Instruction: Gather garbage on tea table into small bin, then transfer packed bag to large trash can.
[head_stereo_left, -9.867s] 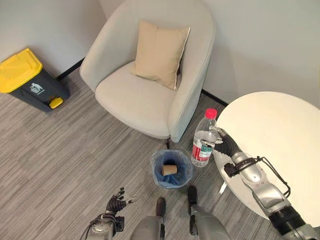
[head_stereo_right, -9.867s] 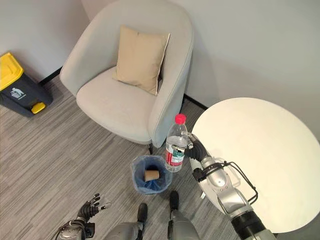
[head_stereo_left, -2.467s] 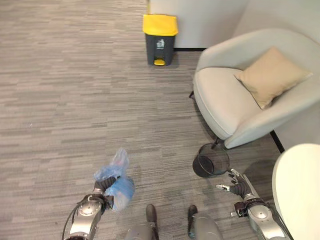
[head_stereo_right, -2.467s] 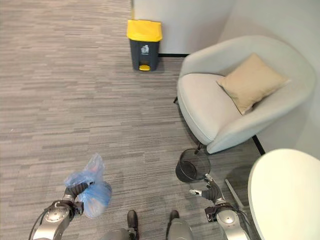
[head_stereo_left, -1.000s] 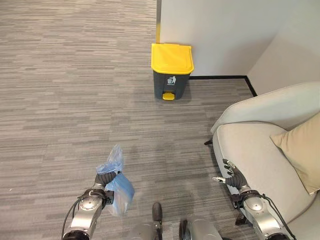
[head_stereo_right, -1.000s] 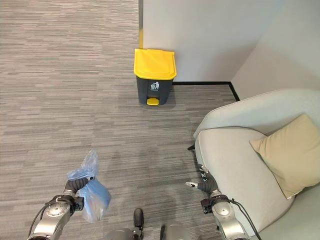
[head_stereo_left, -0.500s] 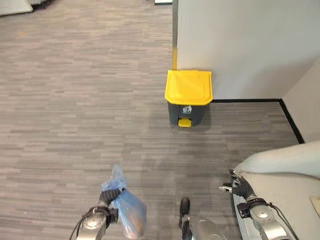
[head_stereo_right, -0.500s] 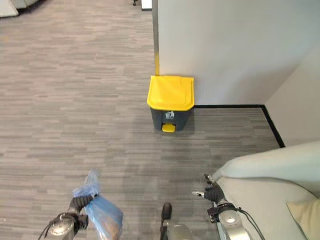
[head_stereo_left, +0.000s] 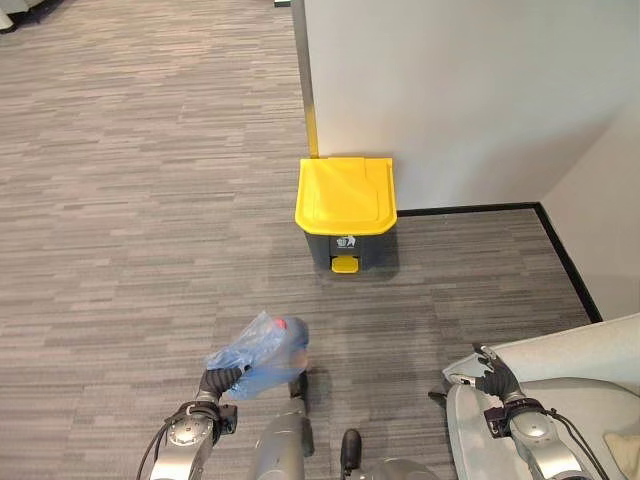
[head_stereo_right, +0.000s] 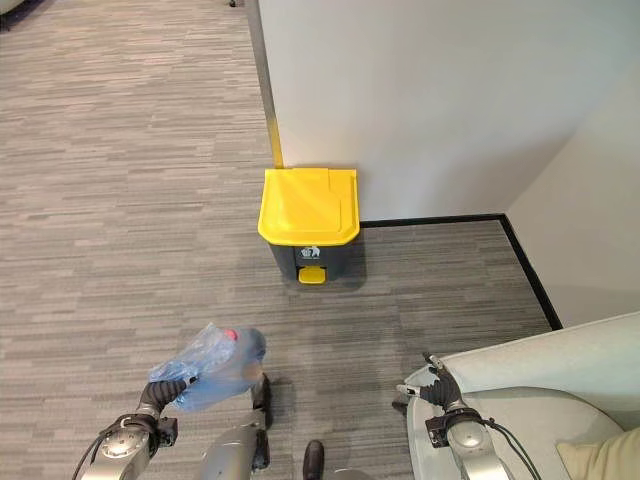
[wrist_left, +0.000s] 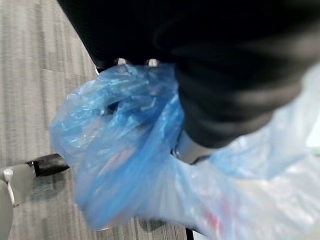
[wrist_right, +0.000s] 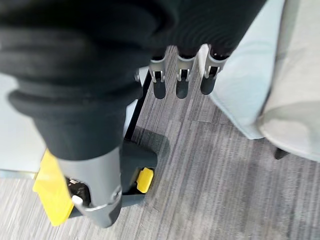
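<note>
Blue plastic bag (head_stereo_left: 255, 357) w/ the packed rubbish hangs from the left hand (head_stereo_left: 218, 382), fingers curled tight round the gathered neck; a red bit shows through the film near the top. In the left wrist view the bag (wrist_left: 130, 150) bunches right up against the hand's dark cover, so the grip looks firm, but I can't tell how much neck is left above the fingers.

Bag is low at the robot's left front, off the floor (head_stereo_left: 120, 200). The large trash can (head_stereo_left: 347, 212), dark grey w/ a yellow lid (head_stereo_left: 346, 192), stands ahead against the white wall (head_stereo_left: 460, 90), a bit to the right of the bag, still well apart. Lid is down. Yellow pedal (head_stereo_left: 345, 264) at the base front.

Right hand (head_stereo_right: 443, 389) is free, fingers relaxed & apart, hovering by the edge of the pale armchair (head_stereo_left: 560, 370); the right wrist view shows its fingers (wrist_right: 181, 82) straight, can's pedal below.

Step in hand, as I read it: carry the bag to the can. To do it well:
- keep the neck clamped, no slack, since thin film slips
- close in square to the can front, veer slightly right
- lid must come up first, by pedal or free right hand
- lift bag clear above the rim before letting go, so it doesn't snag or tip the can
</note>
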